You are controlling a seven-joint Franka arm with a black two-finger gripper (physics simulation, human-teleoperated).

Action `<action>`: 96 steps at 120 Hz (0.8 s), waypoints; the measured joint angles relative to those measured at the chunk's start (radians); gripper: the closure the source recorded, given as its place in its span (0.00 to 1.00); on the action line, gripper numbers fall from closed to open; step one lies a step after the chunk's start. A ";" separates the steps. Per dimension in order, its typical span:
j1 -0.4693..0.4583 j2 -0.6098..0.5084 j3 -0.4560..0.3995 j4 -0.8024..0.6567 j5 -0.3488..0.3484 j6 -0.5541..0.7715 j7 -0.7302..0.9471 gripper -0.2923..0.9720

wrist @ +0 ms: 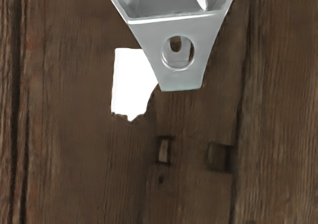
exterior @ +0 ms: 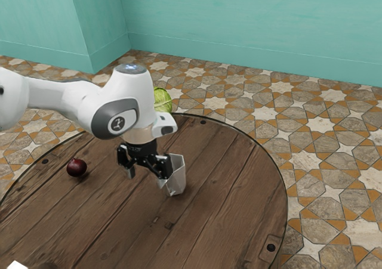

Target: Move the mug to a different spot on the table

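Note:
The mug (exterior: 175,175) is a pale grey, angular cup that stands near the middle of the round wooden table (exterior: 227,209). My black gripper (exterior: 145,169) hangs just above the tabletop, on the side of the mug toward the exterior view's left. Its fingers are spread apart, and the nearer fingertip (exterior: 161,172) is close against the mug's side, where the handle sticks out. Nothing sits between the fingers, so the gripper is open. In the wrist view the mug (wrist: 174,15) lies just ahead of my hand, and its handle (wrist: 180,60), pierced by a hole, points back toward my hand.
A dark red round fruit (exterior: 76,167) lies on the table toward the exterior view's left. A green leafy ball (exterior: 162,100) sits at the table's far edge behind my arm. Bare planks stretch toward the exterior view's right and front. A bright light patch (wrist: 130,87) marks the wood.

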 joint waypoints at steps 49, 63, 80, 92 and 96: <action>0.003 0.109 -0.005 0.006 -0.023 0.205 0.019 0.24; 0.025 0.125 -0.004 0.007 -0.075 0.236 0.021 0.24; 0.031 0.141 -0.001 0.011 -0.109 0.257 0.024 0.24; 0.035 0.147 0.003 0.012 -0.121 0.265 0.027 0.24; 0.040 0.150 0.003 0.012 -0.121 0.267 0.028 0.24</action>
